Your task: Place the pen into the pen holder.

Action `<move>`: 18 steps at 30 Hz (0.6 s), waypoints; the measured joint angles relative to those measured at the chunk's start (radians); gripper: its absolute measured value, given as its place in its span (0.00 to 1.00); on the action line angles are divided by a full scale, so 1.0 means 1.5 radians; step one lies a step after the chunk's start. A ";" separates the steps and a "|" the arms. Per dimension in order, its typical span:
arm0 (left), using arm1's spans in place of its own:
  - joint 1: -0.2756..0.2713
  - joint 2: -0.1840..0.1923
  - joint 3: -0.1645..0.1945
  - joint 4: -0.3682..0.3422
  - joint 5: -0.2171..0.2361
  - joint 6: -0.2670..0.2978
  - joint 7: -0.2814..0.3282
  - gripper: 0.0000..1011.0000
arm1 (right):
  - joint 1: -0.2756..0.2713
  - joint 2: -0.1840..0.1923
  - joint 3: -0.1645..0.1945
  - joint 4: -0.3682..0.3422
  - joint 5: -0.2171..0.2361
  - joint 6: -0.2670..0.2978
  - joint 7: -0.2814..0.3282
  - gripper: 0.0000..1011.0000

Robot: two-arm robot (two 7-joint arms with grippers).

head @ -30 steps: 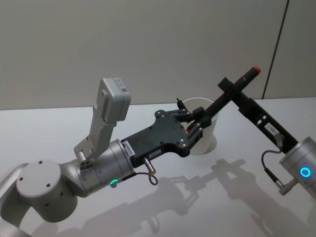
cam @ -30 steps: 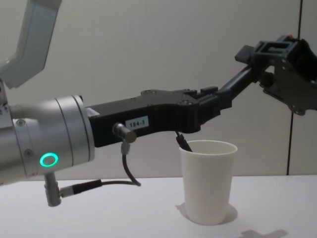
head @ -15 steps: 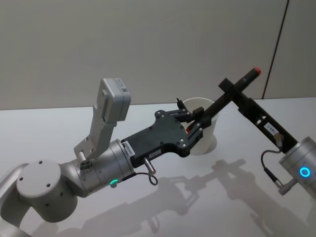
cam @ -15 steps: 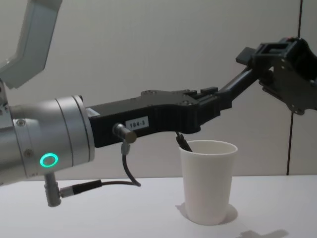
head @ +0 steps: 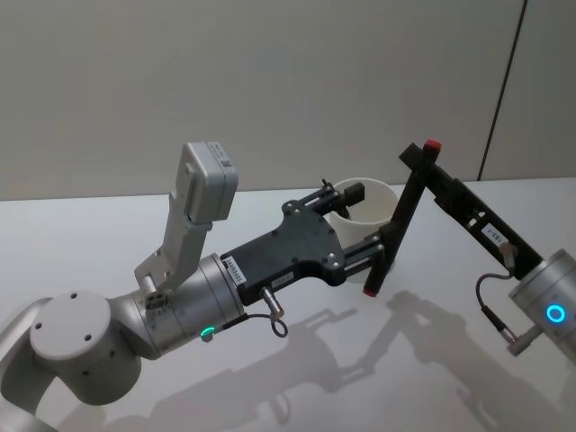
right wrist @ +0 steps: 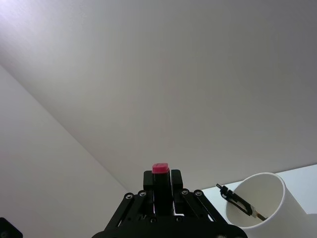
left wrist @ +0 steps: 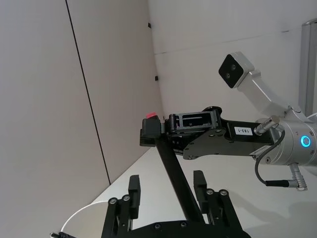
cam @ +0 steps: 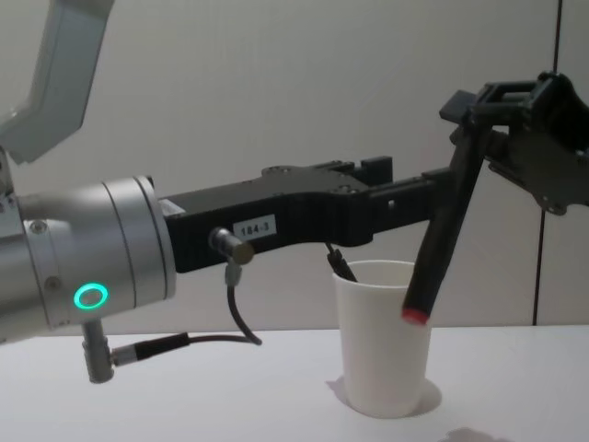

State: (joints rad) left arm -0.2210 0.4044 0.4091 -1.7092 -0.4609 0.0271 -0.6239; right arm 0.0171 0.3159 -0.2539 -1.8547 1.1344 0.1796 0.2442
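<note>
Two pincers crowd the pen holder, which stands on the bench. In the head view the right pincer, at about one o'clock of the cup, pinches the pen by its upper end. The pen slants down outside the cup, its lower red tip at six o'clock, below the rim. The left pincer, reaching in from eight o'clock, is spread, one finger on each side of the pen. The pen appears mid-carry; next its tip needs raising over the rim, centring above the opening, then lowering.
</note>
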 joint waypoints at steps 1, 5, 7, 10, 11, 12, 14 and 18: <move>0.000 0.000 0.000 0.000 0.000 0.000 0.000 0.65 | 0.000 0.000 0.000 0.000 0.000 0.000 0.000 0.21; 0.000 0.000 0.000 0.000 0.000 0.000 0.000 0.79 | 0.000 0.000 0.000 0.000 0.000 0.000 0.000 0.21; 0.000 0.000 0.000 0.000 0.000 0.000 0.000 0.82 | 0.000 0.000 0.000 0.000 0.000 0.000 0.000 0.21; 0.000 0.000 0.000 0.000 0.000 0.000 0.000 0.91 | 0.000 0.000 0.000 0.000 0.000 0.000 0.000 0.21; 0.000 0.000 0.000 0.000 0.000 0.000 0.000 0.94 | 0.000 0.000 0.000 0.000 0.001 0.000 0.000 0.21; 0.000 0.000 0.000 0.000 0.000 0.000 0.000 0.94 | 0.000 0.000 0.000 0.000 0.001 0.000 0.000 0.21; 0.000 0.000 0.000 0.000 0.000 0.000 0.000 0.99 | 0.000 0.000 0.000 0.000 0.005 -0.001 -0.003 0.21; 0.000 0.000 0.000 0.000 0.000 0.000 0.000 0.99 | -0.002 -0.001 0.000 -0.001 0.018 -0.006 -0.012 0.21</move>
State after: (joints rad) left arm -0.2210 0.4044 0.4092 -1.7088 -0.4607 0.0277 -0.6237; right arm 0.0147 0.3151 -0.2535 -1.8565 1.1618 0.1707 0.2266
